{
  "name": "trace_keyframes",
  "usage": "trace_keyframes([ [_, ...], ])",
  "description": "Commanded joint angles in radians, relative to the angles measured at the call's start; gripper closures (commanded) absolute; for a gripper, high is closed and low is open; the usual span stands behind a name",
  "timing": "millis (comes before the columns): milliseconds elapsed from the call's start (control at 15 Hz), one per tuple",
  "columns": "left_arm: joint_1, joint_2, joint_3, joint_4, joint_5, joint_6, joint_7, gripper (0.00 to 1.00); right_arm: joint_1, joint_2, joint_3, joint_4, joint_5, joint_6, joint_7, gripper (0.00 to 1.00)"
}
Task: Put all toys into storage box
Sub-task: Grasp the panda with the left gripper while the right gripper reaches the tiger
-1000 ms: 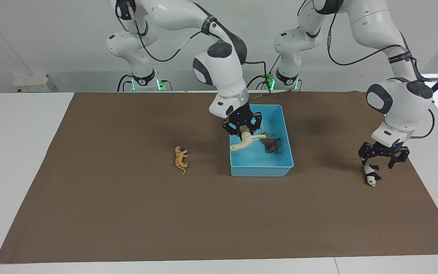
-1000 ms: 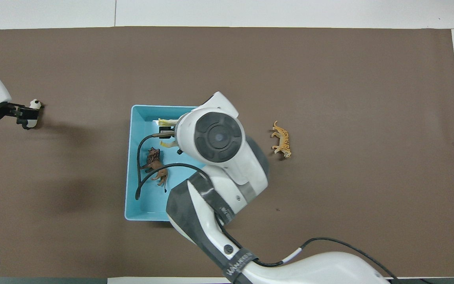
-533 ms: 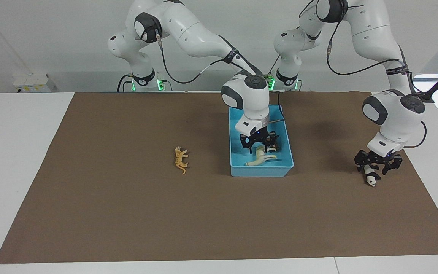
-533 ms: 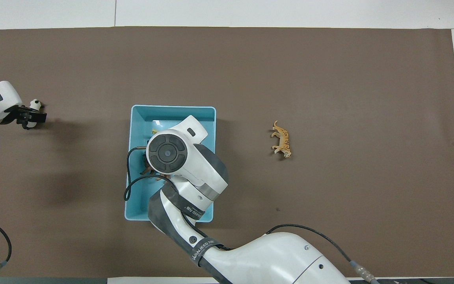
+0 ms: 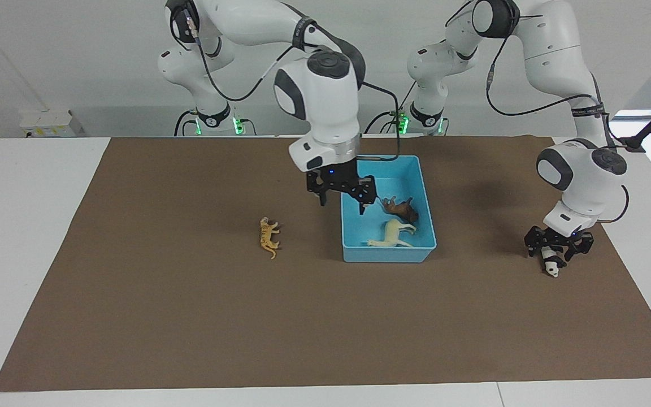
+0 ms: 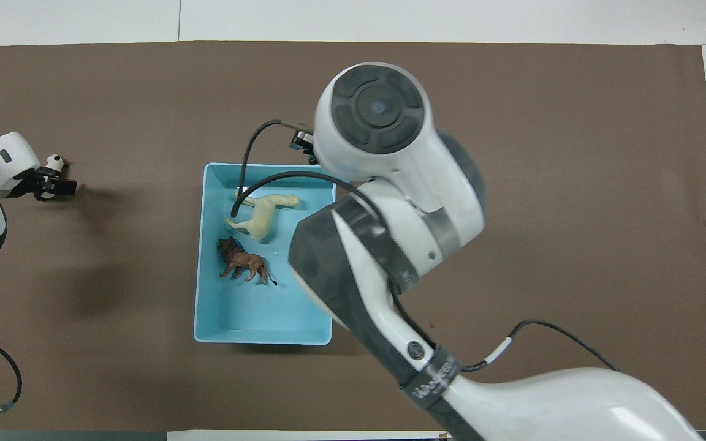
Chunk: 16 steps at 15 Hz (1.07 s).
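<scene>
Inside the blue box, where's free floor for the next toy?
Free: the light blue plastic storage box floor at the robots' end, nearer than the dark brown lion figurine. Crowded: its other half, where the cream-white horse figurine lies beside the lion, right pincer over the wall.

Horse [image 5: 391, 233], lion [image 5: 400, 210] in box [image 5: 387, 255]; panda [image 5: 552, 264] not yet gripped

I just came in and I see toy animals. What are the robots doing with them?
They are tidying toys into the blue box. The horse and the lion already lie in it. The right hand hangs open and empty over the box's edge. The left hand is down around the panda on the brown mat. The tiger lies on the mat toward the right arm's end.
</scene>
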<state>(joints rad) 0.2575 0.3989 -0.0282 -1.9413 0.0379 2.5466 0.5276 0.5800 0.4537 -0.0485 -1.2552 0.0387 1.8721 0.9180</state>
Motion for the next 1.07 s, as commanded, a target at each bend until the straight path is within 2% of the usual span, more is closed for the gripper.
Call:
trace_keyframes([
  [0,-0.003,-0.003,0.001,-0.027,-0.003,0.031,-0.004,0.00,-0.067,-0.056,0.012,-0.174,0.013,0.039,-0.146,0.00],
  [67,-0.006,-0.005,0.001,-0.034,-0.003,0.031,-0.008,0.00,-0.094,-0.087,0.012,-0.273,0.013,0.089,-0.222,0.00],
  [133,-0.012,-0.006,0.001,-0.039,-0.003,0.029,-0.017,0.06,-0.121,-0.128,0.013,-0.397,0.015,0.195,-0.287,0.00],
  [200,-0.015,-0.006,0.001,-0.042,-0.003,0.029,-0.026,0.19,-0.130,-0.173,0.013,-0.537,0.015,0.302,-0.329,0.00],
  [267,-0.023,-0.008,0.001,-0.042,-0.003,0.027,-0.027,0.37,-0.134,-0.206,0.013,-0.652,0.015,0.396,-0.353,0.00],
  [333,-0.026,-0.006,0.001,-0.047,-0.003,0.026,-0.028,0.52,-0.140,-0.222,0.012,-0.721,0.015,0.447,-0.387,0.00],
  [467,-0.032,-0.008,0.001,-0.050,-0.003,0.015,-0.028,0.87,-0.167,-0.222,0.012,-0.768,0.015,0.473,-0.429,0.00],
  [533,-0.033,-0.008,0.001,-0.045,-0.003,0.012,-0.029,1.00,-0.175,-0.216,0.012,-0.770,0.015,0.473,-0.429,0.00],
  [600,-0.033,-0.008,0.001,-0.030,-0.003,-0.003,-0.035,1.00,-0.183,-0.208,0.012,-0.773,0.015,0.478,-0.429,0.00],
  [800,-0.075,-0.017,-0.004,0.082,-0.003,-0.156,-0.098,1.00,-0.180,-0.170,0.012,-0.790,0.015,0.556,-0.424,0.00],
  [1000,-0.157,-0.136,-0.007,0.111,-0.006,-0.355,-0.234,1.00,-0.170,-0.164,0.012,-0.802,0.013,0.562,-0.430,0.00],
])
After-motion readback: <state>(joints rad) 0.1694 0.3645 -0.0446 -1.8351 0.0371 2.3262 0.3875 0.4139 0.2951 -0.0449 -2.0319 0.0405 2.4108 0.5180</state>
